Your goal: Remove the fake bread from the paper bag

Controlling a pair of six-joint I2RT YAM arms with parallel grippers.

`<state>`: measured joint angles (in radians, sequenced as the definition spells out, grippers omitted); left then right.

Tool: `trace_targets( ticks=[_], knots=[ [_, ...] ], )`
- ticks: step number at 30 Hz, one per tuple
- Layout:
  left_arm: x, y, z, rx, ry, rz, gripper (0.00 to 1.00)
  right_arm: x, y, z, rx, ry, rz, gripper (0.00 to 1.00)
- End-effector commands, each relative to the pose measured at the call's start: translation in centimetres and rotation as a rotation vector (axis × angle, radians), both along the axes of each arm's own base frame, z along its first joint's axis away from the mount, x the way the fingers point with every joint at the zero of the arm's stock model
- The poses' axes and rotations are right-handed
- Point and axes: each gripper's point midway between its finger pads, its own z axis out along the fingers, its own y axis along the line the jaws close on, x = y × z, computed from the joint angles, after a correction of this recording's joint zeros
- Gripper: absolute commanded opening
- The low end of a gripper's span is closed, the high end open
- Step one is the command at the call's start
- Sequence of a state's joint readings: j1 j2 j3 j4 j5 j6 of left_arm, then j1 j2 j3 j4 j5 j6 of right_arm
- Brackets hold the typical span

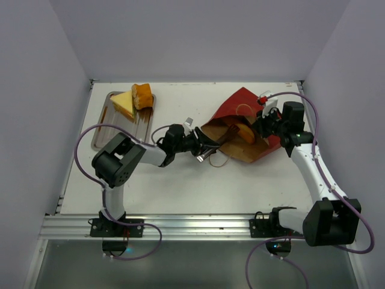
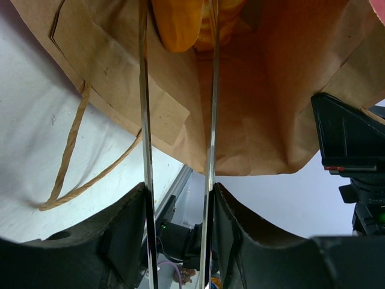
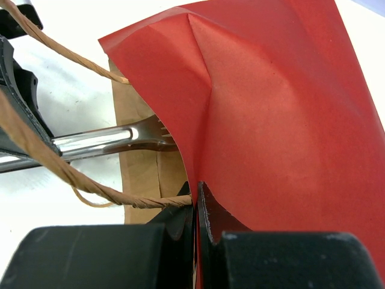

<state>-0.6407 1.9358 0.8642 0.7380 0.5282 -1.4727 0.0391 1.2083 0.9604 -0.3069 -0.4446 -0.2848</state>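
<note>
Left gripper (image 1: 203,147) clamped on thin metal tongs (image 3: 102,147), black fingers pressing the two flat shiny blades from outside, blades standing apart and reaching into the mouth of the paper bag (image 1: 240,103). Bag lies on its side on the white table (image 1: 180,186), right of centre, mouth facing left; smooth red outside, matt brown inside, creased and sagging. Fake bread (image 2: 177,24) is inside the bag, a rounded orange-golden lump with a smooth crust, sitting between the tong blades; can't tell if they touch it. Right gripper (image 3: 197,208) closed tight on the bag's red wall at its right side, jaws together with the paper pinched between them. Twisted tan string handle (image 2: 69,150) lies loose in a loop on the table by the bag mouth. Far left: shallow rectangular steel tray (image 1: 103,126) holding a pale yellow wedge (image 1: 123,103) and a rounded brown piece (image 1: 142,95), side by side and touching, at the tray's far end
</note>
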Motion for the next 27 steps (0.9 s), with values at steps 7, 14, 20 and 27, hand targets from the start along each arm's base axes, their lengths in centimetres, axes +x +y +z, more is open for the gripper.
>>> trace_targets(
  ticks=[7, 14, 20, 27],
  knots=[
    [1.4, -0.6, 1.2, -0.039, -0.044, -0.005, 0.5, 0.1, 0.1, 0.9, 0.011, -0.031, 0.003, 0.02],
    [2.3, -1.0, 0.7, -0.036, -0.032, 0.006, 0.49, 0.0, 0.1, 1.0, 0.011, -0.034, 0.003, 0.02],
    [3.8, -1.7, 1.1, -0.03, -0.042, 0.015, 0.48, 0.0, 0.1, 1.0, 0.011, -0.034, 0.003, 0.02],
    [4.6, -1.9, 0.3, 0.003, -0.031, 0.024, 0.48, 0.0, 0.2, 1.0, 0.012, -0.036, 0.004, 0.02]
  ],
)
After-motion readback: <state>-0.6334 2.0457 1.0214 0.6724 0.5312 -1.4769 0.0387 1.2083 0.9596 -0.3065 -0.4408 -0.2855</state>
